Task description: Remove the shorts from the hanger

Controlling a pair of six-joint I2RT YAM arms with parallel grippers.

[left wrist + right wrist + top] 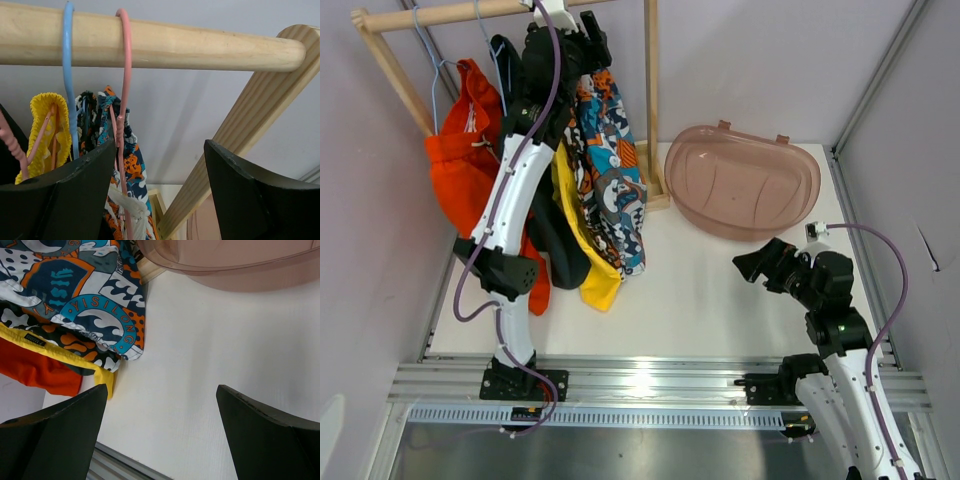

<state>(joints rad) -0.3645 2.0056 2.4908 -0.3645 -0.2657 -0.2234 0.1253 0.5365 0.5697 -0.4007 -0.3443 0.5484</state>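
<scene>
Several pairs of shorts hang on a wooden rack [651, 100]. Orange-red shorts [460, 165] are at the left. Black shorts [558, 245] and yellow shorts [590, 260] hang behind my left arm. Teal-orange patterned shorts [613, 170] hang at the right on a pink hanger [124, 75], next to a blue hanger [68, 75]. Both hook over the rod [150, 45]. My left gripper [560, 20] is open just under the rod, beside the pink hanger and holding nothing. My right gripper [757, 266] is open and empty above the table, right of the shorts' hems [95, 315].
A translucent pink-brown tub [740, 180] lies on the table at the back right, beside the rack's upright. The white table [700, 300] ends in a metal rail at the front. Grey walls close the left, back and right.
</scene>
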